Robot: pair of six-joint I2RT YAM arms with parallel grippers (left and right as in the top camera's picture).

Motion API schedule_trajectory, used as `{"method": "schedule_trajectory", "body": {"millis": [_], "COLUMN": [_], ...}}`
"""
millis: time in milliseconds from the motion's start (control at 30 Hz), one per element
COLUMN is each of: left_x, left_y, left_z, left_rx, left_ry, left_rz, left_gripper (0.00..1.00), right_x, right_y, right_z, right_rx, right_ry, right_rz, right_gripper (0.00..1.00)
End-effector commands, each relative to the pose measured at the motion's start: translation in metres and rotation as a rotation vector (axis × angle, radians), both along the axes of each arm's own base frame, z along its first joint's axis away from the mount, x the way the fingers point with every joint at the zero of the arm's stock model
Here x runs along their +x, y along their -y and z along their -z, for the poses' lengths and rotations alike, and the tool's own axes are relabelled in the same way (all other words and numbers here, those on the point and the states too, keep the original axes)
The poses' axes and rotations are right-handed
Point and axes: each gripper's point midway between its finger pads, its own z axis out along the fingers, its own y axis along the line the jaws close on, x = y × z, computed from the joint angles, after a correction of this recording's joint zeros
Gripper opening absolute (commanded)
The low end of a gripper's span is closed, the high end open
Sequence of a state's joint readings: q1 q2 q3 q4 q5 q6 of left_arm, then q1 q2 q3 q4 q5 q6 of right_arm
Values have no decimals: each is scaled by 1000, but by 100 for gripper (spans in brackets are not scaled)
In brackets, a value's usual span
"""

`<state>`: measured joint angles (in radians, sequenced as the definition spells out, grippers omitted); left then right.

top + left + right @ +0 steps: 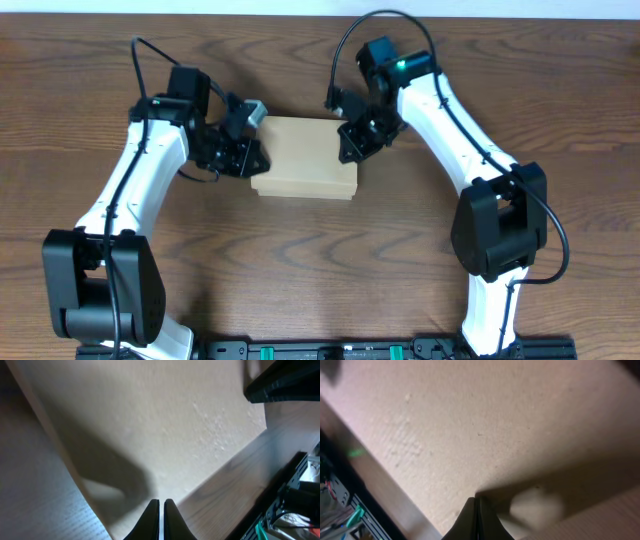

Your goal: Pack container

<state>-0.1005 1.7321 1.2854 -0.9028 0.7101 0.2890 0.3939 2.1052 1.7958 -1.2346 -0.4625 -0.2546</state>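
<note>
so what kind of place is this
Most likely a robot test bench in a lab: a left arm and a right arm, cabled up, by a black rail at the edge of a wood-grain table, with a tan cardboard box between them.

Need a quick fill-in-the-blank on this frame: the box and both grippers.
1. The container has its lid ____.
2. The left gripper has its jaws ____.
3. In the overhead view, the right gripper is at the container's ____ end.
Missing words: closed; shut; right.
</note>
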Motion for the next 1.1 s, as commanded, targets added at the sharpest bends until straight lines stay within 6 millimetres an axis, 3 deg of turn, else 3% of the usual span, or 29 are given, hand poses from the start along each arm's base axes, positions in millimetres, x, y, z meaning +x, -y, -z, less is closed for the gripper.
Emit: {"method": "schedule_trajectory", "body": {"millis": [0, 200, 300, 500, 567, 667, 733, 833, 933, 1067], "left_x": [-4, -2, -3, -20, -34, -59, -79, -112, -143, -173], "left_y": [-2, -1, 1, -3, -9, -17, -20, -24, -27, -31], "left_z": [6, 3, -12, -71, -93, -121, -139, -161, -177, -194], "left_rx": [13, 9, -13, -15, 6, 33, 36, 31, 25, 8], "left_ry": [-11, -13, 16, 173, 231, 311, 366, 443, 516, 613], "left_rz": [-1, -24, -32, -41, -49, -61, -66, -57, -59, -74], "left_gripper": [6, 6, 6, 6, 6, 6, 6, 6, 6, 6], "right_x": [-12, -8, -3, 5, 6, 9, 8, 7, 18, 36], "right_y": [0, -1, -4, -5, 5, 29, 43, 58, 69, 66], "right_z": [5, 0, -24, -98, -119, -134, -133, -114, -82, -42], "right_rx": [-10, -4, 15, 79, 54, -50, -111, -184, -215, -178], "right_ry": [-15, 0, 43, 235, 300, 360, 361, 327, 314, 345], "right_rz": [-27, -27, -26, -10, 35, 161, 237, 324, 413, 474], "right_gripper": [1, 1, 1, 1, 1, 1, 1, 1, 1, 1]}}
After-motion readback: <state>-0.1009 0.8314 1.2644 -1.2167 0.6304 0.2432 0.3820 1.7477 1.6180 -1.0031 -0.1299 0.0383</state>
